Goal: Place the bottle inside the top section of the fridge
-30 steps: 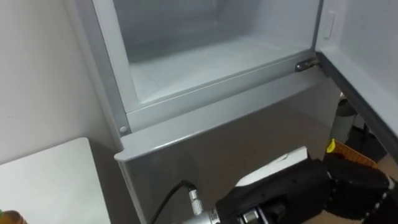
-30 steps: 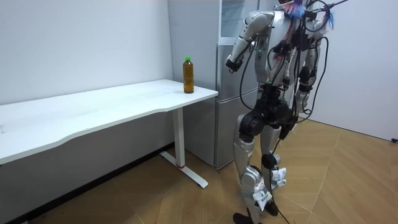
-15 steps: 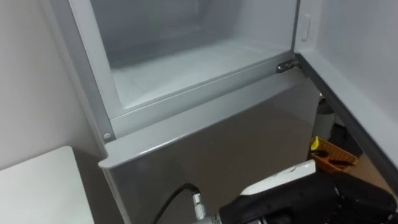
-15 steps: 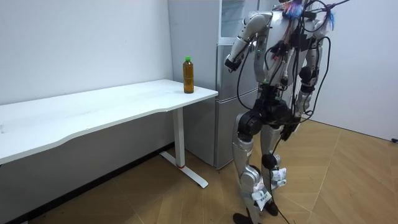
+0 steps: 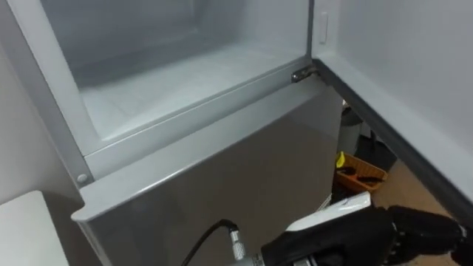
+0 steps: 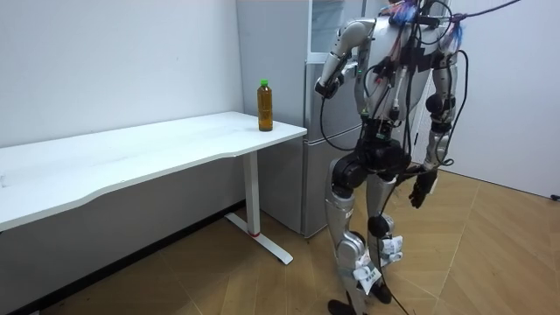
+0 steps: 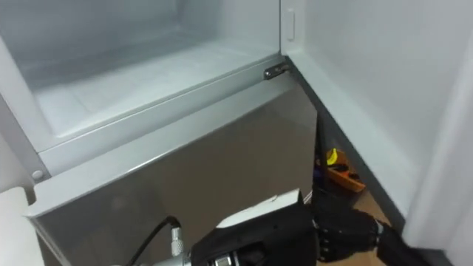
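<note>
Ahead of and above the left hand's (image 5: 384, 233) fingers (image 5: 432, 227), the fridge's (image 5: 222, 166) upper part (image 5: 177, 74) stands open, with the door (image 5: 414, 81) to their right. Those fingers are mostly straight. The bottle (image 6: 265, 105) stands upright on the table (image 6: 175, 144) corner, well left of them. The right hand (image 6: 421, 189) hangs low, its fingers loose and straight.

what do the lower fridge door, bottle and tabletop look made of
Lower fridge door: likely coated metal, grey with soft reflections. Bottle: probably clear plastic, amber contents visible, green cap. Tabletop: seemingly matte white laminate, thin flat slab.
</note>
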Available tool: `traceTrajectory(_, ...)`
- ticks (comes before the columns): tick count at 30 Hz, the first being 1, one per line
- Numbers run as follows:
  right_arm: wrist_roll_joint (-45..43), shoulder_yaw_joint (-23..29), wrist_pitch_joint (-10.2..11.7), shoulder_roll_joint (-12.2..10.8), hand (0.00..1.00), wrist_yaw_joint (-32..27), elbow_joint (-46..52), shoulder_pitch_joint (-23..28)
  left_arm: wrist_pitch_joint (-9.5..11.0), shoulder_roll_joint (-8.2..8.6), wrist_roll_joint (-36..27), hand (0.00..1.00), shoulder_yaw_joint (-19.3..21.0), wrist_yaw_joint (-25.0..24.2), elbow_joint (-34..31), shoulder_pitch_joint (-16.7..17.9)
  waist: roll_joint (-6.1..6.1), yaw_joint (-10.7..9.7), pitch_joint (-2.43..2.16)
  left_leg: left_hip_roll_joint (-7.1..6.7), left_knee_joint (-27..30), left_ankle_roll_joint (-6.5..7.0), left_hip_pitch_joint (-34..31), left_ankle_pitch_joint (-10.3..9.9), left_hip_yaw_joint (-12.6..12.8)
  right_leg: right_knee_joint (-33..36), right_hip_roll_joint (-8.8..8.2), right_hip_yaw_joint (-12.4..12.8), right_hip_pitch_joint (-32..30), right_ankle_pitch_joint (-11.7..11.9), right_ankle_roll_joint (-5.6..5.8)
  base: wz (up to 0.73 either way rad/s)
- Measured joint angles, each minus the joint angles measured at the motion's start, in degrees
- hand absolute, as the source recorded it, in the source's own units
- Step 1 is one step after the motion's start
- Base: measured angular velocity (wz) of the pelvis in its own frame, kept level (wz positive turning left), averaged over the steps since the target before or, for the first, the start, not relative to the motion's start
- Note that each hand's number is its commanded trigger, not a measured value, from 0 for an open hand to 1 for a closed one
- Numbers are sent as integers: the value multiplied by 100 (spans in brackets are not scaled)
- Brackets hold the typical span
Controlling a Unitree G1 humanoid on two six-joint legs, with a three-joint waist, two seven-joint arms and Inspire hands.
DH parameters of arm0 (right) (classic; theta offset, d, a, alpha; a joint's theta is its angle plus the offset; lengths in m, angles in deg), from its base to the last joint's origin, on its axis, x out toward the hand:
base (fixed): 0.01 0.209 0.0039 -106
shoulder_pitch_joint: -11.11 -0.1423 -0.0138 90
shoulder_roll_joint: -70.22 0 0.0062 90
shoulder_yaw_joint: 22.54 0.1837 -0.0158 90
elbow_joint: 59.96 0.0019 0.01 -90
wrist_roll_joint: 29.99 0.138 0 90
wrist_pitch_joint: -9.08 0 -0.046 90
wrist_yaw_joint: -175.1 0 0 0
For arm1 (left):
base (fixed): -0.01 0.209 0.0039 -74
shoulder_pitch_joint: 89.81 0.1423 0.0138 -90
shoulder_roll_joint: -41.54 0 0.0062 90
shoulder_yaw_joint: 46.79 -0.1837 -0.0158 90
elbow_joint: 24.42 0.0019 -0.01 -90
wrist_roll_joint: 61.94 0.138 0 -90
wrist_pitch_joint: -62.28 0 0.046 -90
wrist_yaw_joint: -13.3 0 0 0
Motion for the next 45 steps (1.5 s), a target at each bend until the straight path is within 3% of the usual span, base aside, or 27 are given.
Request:
traceTrajectory(7,-313,-3,-36,-12,0,-33,6,-14,-8,-2,399,0,2,12,194,17,23,168,-12,-11,39,2,-133,3,-7,-7,-54,-255,-73,-3,3,20)
traceTrajectory(11,-297,4,-94,-37,0,-158,141,-95,-8,-6,559,0,58,11,119,233,27,408,-36,-38,80,22,-318,20,-334,2,-122,-586,-116,-1,3,38)
traceTrajectory(16,-245,-5,-3,-137,0,-310,144,-225,-13,-37,875,0,124,31,129,608,-115,689,-54,-95,81,39,-378,81,-771,-42,-192,-942,7,-1,3,43)
traceTrajectory(18,-204,-10,23,-208,0,-303,217,-174,-12,-63,1090,0,203,45,116,779,-217,800,-108,-126,92,46,-448,101,-1033,-127,-233,-1185,101,-3,3,55)
traceTrajectory(21,-66,-15,18,-244,0,-284,293,-149,-15,-113,1221,0,351,93,100,1033,-313,1006,-137,-174,86,62,-508,149,-1240,-187,-282,-1388,162,-4,5,41)
traceTrajectory(24,81,-238,30,-270,0,-266,313,-196,-16,-178,1224,0,461,98,99,1292,-369,1275,-143,-185,108,65,-534,152,-1314,-211,-294,-1451,206,-7,10,14)
traceTrajectory(28,57,-295,35,-311,0,-227,301,-278,-36,-229,1583,0,649,88,83,1536,-406,1434,-130,-215,122,73,-587,161,-1465,-218,-319,-1619,236,-20,27,22)
traceTrajectory(33,-65,-224,33,-336,0,-114,341,-262,-124,-301,2165,0,1175,64,-89,2424,-453,1539,-125,-263,124,84,-581,173,-1609,-219,-358,-1719,295,-74,48,15)
traceTrajectory(41,-54,-208,28,-385,0,61,316,-214,-232,-339,2354,0,1718,-55,-26,3187,-550,1762,-116,-308,124,88,-517,174,-1729,-228,-408,-1871,428,-106,86,9)
traceTrajectory(45,-45,-199,28,-387,0,66,291,-218,-249,-383,2343,0,1882,-102,85,3541,-551,1762,-109,-358,214,98,-576,178,-1885,-267,-443,-1985,449,-124,110,17)
